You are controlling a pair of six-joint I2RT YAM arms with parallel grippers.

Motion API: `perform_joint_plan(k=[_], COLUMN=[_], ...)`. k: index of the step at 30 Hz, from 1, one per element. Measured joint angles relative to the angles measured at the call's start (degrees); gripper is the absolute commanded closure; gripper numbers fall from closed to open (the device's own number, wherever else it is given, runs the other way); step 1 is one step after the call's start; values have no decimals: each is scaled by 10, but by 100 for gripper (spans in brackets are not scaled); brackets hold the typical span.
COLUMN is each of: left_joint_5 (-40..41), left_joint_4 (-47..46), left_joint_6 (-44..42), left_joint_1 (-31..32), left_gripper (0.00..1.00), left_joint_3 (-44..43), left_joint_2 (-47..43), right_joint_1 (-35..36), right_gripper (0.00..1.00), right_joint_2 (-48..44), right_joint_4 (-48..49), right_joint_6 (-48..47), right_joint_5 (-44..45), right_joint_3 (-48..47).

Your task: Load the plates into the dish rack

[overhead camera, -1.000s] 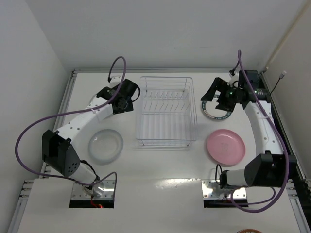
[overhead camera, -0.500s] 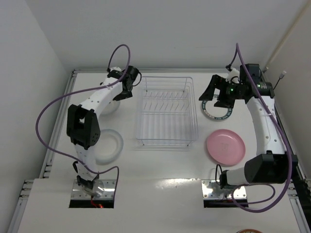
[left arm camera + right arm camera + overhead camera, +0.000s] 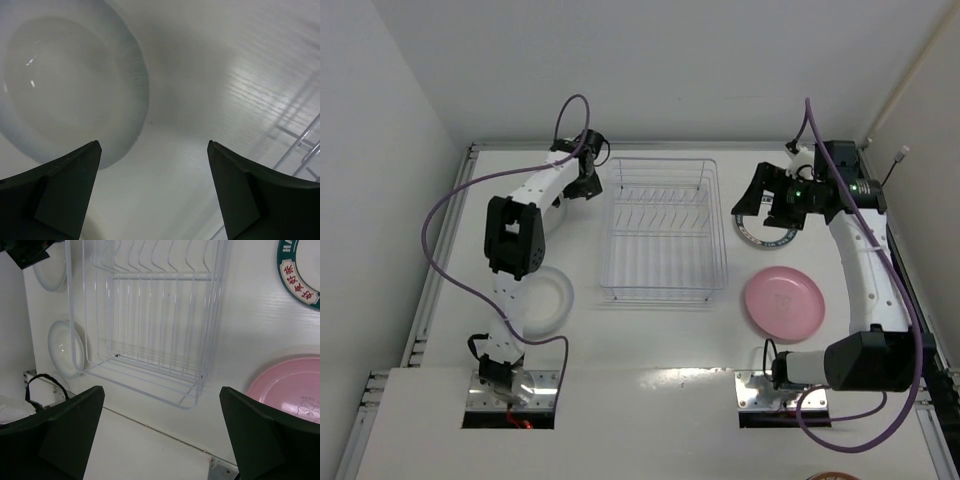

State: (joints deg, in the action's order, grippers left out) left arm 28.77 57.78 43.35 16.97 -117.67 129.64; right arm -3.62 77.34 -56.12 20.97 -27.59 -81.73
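The wire dish rack (image 3: 662, 230) stands empty mid-table and also shows in the right wrist view (image 3: 150, 315). The clear glass plate (image 3: 556, 300) lies left of it, partly hidden by my left arm, and also shows in the right wrist view (image 3: 65, 347). The teal-rimmed white plate (image 3: 767, 232) (image 3: 300, 275) lies right of the rack, with the pink plate (image 3: 784, 302) (image 3: 287, 390) nearer. My left gripper (image 3: 587, 180) (image 3: 153, 145) is open and empty by the rack's far left corner. My right gripper (image 3: 772, 205) (image 3: 161, 390) is open and empty above the teal-rimmed plate.
A second pale round dish (image 3: 70, 85) lies under the left gripper, left of the rack's far end (image 3: 557, 213) (image 3: 50, 270). Walls close in the table at the back and both sides. The arm bases (image 3: 510, 385) sit at the near edge.
My left arm has stretched out and come down, carrying its open gripper from beside the rack's left side toward the far left corner. The right gripper has barely shifted.
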Motion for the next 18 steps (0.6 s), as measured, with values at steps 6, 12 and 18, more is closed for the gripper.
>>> perform_joint_plan(k=[6,12,18], left_joint_5=[-37,-14,24], left_joint_4=[-26,-21,0], left_joint_6=[-30,-37,-32], left_joint_1=[-1,-2,-4], left_gripper=[14,14,20], left_joint_3=[-17,-15,-9], left_joint_2=[32,54,59], right_joint_1=[0,0,0], right_gripper=[0,0,0], right_joint_2=[-8,-1,25], right_joint_4=[7,6,6], right_joint_6=[-2,-7,-13], right_joint_5=[-6,-9,-15], right_joint_3=[39,40,40])
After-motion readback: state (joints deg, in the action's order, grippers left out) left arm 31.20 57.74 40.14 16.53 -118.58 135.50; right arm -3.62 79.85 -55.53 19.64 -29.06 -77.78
